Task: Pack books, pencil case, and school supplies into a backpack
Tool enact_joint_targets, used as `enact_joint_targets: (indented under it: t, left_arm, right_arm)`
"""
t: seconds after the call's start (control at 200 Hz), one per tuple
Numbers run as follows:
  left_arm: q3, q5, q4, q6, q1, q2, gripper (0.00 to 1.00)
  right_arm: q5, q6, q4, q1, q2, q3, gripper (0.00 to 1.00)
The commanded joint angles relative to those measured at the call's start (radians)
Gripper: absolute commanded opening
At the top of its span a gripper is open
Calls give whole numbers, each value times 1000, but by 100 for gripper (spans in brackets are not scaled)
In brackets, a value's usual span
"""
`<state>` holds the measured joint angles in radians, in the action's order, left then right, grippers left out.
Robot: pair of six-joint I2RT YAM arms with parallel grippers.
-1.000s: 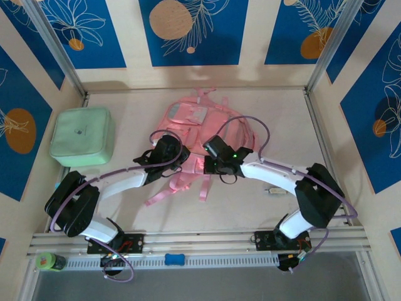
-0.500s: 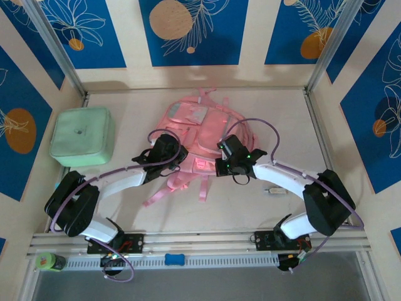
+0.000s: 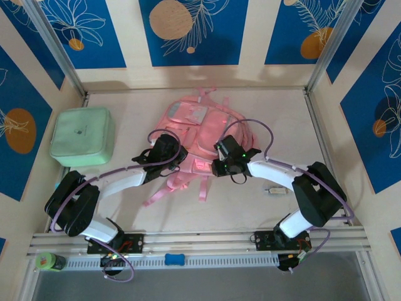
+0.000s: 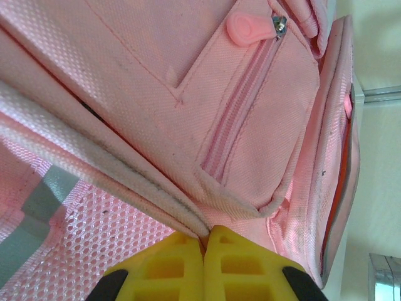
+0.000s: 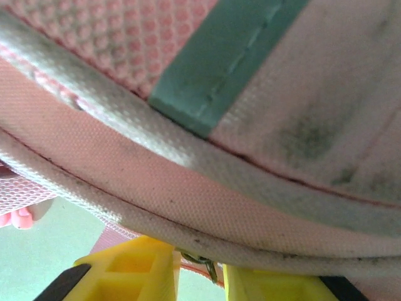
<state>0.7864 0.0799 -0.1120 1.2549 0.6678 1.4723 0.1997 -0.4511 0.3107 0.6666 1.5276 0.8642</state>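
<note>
Blue wall panels point(image 3: 188, 31) with white leaf drawings and orange discs ring the pale wooden table point(image 3: 250, 207) you are working over. Your pink backpack point(image 3: 194, 135) lies flat at the middle of it, toward the far side, with a pale grey patch point(image 3: 195, 116) at its far end and its pink straps point(image 3: 164, 194) trailing toward you. Up close the fabric is a woven pink, grubby along the piped edges, with a zipped pocket whose rounded pink zipper pull point(image 4: 250, 28) sits near the top of the left wrist view, and pink mesh crossed by a grey-green band point(image 5: 225, 63). Your left pincer point(image 4: 204, 237) is pressed together on the near left side of the bag, and a piped edge of the backpack runs straight into the line where the yellow fingers point(image 4: 169, 269) meet, so it is pinching that edge. Your right pincer point(image 5: 199, 266) sits at the bag's near right side, spread a little, with a small metal hook point(image 5: 202, 260) hanging in the gap and a thick pink rim lying across just above it. Both arms bend in over the near half of the bag and cover it from above. Well to the left stands a mint-green square box point(image 3: 83, 136), lid on. A small pale object point(image 3: 274, 190), too small to tell, lies on the table right of the bag.
</note>
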Motion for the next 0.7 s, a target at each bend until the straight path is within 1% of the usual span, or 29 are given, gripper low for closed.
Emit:
enact_joint_targets:
  t: [0.0, 0.17, 0.355, 0.415, 0.57, 0.695]
  left_arm:
    - [28, 27, -2, -29, -17, 3, 0]
    - [20, 19, -18, -17, -14, 5, 0]
    - [22, 6, -36, -9, -14, 4, 0]
    - [24, 6, -35, -11, -14, 5, 0]
    - [24, 3, -41, -10, -14, 9, 0]
    - [22, 0, -48, -7, -14, 15, 0]
  right_arm:
    - [53, 31, -57, 33, 14, 44, 28]
    - [137, 10, -53, 53, 25, 62, 32]
    - [222, 7, -112, 81, -27, 56, 35]
    - [226, 3, -139, 85, -43, 46, 35]
    - [237, -17, -121, 72, 6, 70, 34]
    - [241, -25, -149, 70, 51, 62, 28]
